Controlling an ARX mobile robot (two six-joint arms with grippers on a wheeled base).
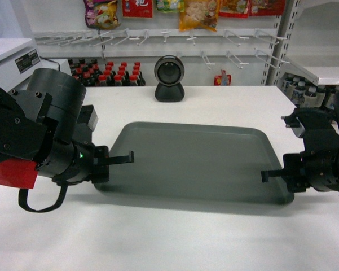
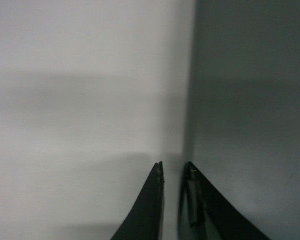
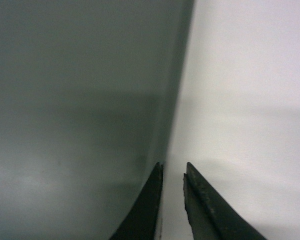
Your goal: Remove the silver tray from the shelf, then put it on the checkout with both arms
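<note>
Silver tray (image 1: 197, 161): it was at the white bench (image 1: 175, 237), which was the checkout, with its long side toward me.
My left tool (image 1: 128, 157): it was at the left short edge of the tray, by the rim. In the head view I could not tell if it touched the tray.
My right tool (image 1: 265, 175): it was at the right short edge, near the front corner of the tray.
Left wrist view: my two fingers (image 2: 149, 210) were nearly together, with only a thin gap. The tray rim ran toward that gap, but I could not tell if the fingers touched the rim. The tray (image 2: 249, 100) filled the right part, the bench (image 2: 85, 100) the left part.
Right wrist view: the same thin gap between the fingers (image 3: 202, 210), with the rim held. Here the tray (image 3: 80, 100) was on the left, the bench (image 3: 249, 100) on the right.
Only in the head view: a round black camera (image 1: 170, 78) stood behind the tray, with bottles (image 1: 110, 73) and hanging snack bags (image 1: 198, 14) further back.
</note>
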